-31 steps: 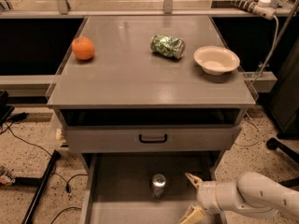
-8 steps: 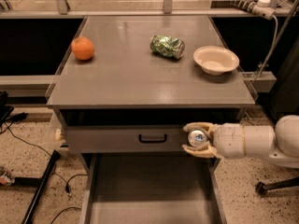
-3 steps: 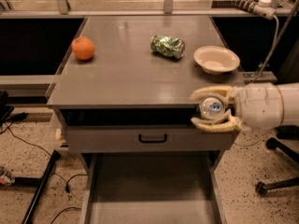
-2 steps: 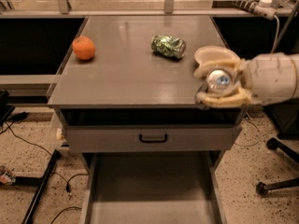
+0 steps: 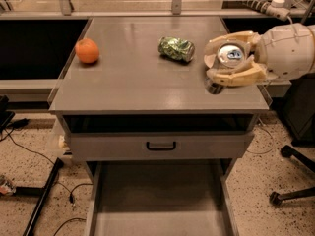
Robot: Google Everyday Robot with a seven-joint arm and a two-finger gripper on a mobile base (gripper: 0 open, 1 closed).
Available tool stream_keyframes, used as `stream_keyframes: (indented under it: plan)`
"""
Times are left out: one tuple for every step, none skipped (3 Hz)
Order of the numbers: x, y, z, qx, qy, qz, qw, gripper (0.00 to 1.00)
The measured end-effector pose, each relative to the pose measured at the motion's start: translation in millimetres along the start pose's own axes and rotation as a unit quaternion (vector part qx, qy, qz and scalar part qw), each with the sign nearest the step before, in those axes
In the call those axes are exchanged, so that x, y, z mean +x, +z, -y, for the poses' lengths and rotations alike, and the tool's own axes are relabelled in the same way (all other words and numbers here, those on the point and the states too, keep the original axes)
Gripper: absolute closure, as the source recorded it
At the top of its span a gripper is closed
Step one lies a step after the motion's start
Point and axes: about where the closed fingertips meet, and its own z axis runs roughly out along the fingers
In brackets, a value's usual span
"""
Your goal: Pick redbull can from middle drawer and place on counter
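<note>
My gripper (image 5: 230,59) is shut on the redbull can (image 5: 229,54), whose shiny silver top faces the camera. It holds the can over the right side of the grey counter (image 5: 142,77), with the can's lower end clear above the surface. The middle drawer (image 5: 157,200) is pulled open below, and its plain grey floor shows nothing on it. The white arm comes in from the right.
An orange (image 5: 87,50) sits at the counter's left. A dented green can (image 5: 176,48) lies at the middle back, just left of my gripper. A shut drawer front with a black handle (image 5: 161,145) is above the open drawer. The bowl is hidden behind my gripper.
The can was lifted out of the open drawer, raised past the drawer front and carried up and over the counter's right side. The drawer floor now shows no can.
</note>
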Motion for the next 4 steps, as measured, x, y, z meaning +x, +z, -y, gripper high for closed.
stream_keyframes:
  plan:
    - [-6, 16, 18, -0.010, -0.006, 0.015, 0.9998, 1.00]
    - [0, 50, 50, -0.023, 0.015, 0.052, 0.9982, 1.00]
    - [21, 84, 72, -0.037, 0.062, 0.079, 0.9943, 1.00]
    - [42, 95, 88, -0.020, 0.102, 0.079, 0.9914, 1.00]
